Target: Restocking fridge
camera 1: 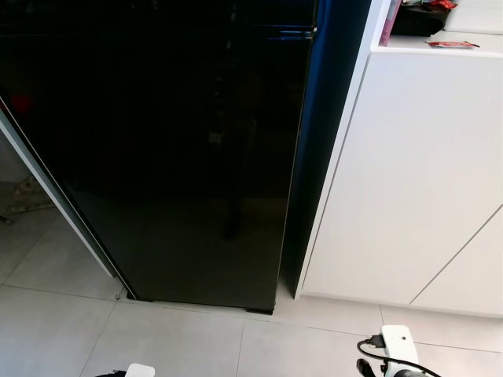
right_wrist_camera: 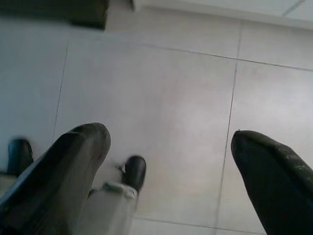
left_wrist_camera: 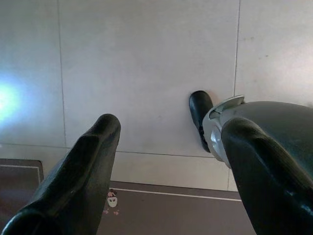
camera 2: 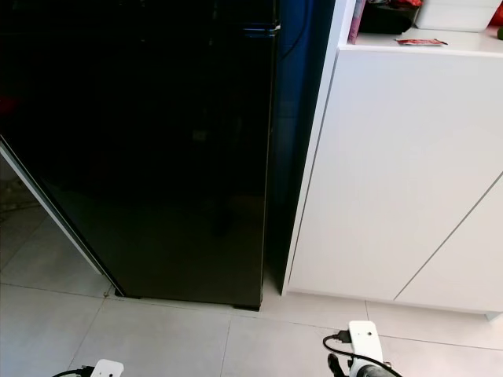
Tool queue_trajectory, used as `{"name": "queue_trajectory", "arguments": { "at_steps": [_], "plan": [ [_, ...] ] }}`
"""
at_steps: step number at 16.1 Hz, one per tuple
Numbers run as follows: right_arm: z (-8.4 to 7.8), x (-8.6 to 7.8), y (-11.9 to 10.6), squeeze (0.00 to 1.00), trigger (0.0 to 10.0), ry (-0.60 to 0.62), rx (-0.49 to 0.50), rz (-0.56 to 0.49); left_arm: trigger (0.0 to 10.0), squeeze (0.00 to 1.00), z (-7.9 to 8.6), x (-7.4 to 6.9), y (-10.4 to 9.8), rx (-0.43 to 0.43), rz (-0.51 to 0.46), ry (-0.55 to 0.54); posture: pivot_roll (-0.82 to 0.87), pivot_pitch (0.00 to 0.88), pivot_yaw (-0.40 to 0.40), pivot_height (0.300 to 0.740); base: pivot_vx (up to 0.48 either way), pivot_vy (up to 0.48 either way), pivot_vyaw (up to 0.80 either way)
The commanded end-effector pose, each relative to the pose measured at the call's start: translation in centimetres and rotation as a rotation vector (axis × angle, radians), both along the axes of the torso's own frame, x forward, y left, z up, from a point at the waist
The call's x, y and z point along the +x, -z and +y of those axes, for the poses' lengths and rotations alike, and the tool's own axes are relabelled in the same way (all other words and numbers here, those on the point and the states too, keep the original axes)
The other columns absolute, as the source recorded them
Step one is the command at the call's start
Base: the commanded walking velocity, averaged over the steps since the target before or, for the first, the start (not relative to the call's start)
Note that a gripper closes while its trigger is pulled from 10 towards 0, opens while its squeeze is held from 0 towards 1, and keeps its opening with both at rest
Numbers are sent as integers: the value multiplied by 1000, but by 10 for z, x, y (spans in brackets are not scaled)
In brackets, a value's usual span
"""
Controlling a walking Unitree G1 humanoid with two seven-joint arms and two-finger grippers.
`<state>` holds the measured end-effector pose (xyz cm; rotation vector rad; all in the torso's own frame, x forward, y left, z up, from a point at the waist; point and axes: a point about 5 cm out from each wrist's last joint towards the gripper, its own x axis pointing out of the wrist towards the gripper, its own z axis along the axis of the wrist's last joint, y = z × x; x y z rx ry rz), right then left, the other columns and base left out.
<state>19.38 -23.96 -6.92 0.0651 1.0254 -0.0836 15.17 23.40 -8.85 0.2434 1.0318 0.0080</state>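
Left gripper (left_wrist_camera: 168,161): hangs low over the floor with its two black fingers (left_wrist_camera: 73,186) spread wide apart and nothing between them.
Right gripper (right_wrist_camera: 171,166): also pointing down at the tiles, its fingers (right_wrist_camera: 58,171) wide apart and holding nothing.
Robot's feet: a black foot tip (left_wrist_camera: 199,110) shows past the left gripper, with a grey leg part beside it; another black foot tip (right_wrist_camera: 135,171) shows below the right gripper.
Floor (camera 1: 181,338): pale grey tiles with thin joints; near the left gripper a dark mat (left_wrist_camera: 161,215) with a white line and a small printed figure too tiny to read.
Arms: just the white wrist parts peek in at the near edge, the right one (camera 1: 398,345) with a black cable.
Fridge (camera 1: 173,149): tall, glossy black, door shut, straight ahead and to the left; its top is cut off and its contents are hidden. The front shows dim reflections I cannot make out.
Cabinet (camera 1: 416,173): white, right of the fridge, a narrow dark gap between them, doors closed.
Counter top: far right, a red packet (camera 1: 453,44) lies flat, its writing unreadable; behind it a dark container (camera 1: 416,17) with reddish things inside, cut off by the edge.
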Motion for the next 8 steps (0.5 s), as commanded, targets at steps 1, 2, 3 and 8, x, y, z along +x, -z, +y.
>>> {"name": "queue_trajectory", "arguments": {
  "at_steps": [1, 2, 3, 8],
  "plan": [
    [1, 2, 0, 0, 10000, 73, 36, -34, 10000, 0, 5, 1, -2, 25, -11, -4, 2, 0, 14, 740, 0, 0, 0],
    [3, 2, 0, 0, 10000, 114, 69, -60, 10000, 0, 5, 0, -2, 14, -16, -18, 2, 0, 15, 740, 0, 0, 0],
    [3, 2, 0, 0, 10000, 120, 71, -63, 10000, 0, 5, 0, -2, 8, -18, -24, 2, 0, 15, 740, 0, 0, 0],
    [2, -1, 1, 0, 10000, 223, 105, -99, 10000, 0, 3, -4, 1, -7, -5, -52, 11, 0, 11, 740, 0, 268, 0]
  ]
}}
